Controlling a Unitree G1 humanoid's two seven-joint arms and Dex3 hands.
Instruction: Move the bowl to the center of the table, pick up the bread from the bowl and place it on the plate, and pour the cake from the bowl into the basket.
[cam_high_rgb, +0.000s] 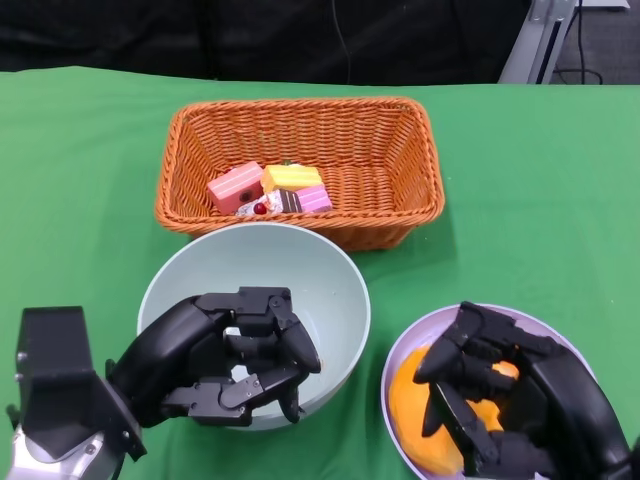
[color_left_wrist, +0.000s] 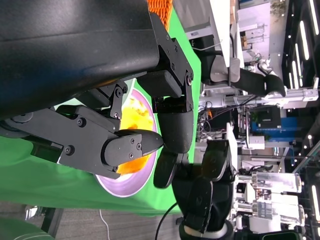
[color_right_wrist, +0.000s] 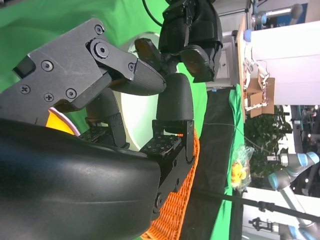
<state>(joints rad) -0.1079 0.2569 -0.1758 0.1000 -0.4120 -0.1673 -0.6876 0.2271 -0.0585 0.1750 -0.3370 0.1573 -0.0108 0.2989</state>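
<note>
Head view: bowl (cam_high_rgb: 335, 290) near bench (cam_high_rgb: 80, 170) centre, apparently emptied; cakes (cam_high_rgb: 270, 187) inside basket (cam_high_rgb: 400, 160); bread (cam_high_rgb: 415, 410) on plate (cam_high_rgb: 545, 325).
Bowl handling: likely light, stiff, smooth; best taken at rim.
Bread handling: probably soft, light.
Left robot hand (cam_high_rgb: 225, 360): fingers curled over bowl's inside, not gripping it.
Right robot hand (cam_high_rgb: 500, 395): fingers curved over bread, not touching it.

bare green table (cam_high_rgb: 90, 180) left of basket (cam_high_rgb: 190, 150), bowl (cam_high_rgb: 330, 275) touching basket's front wall
</note>
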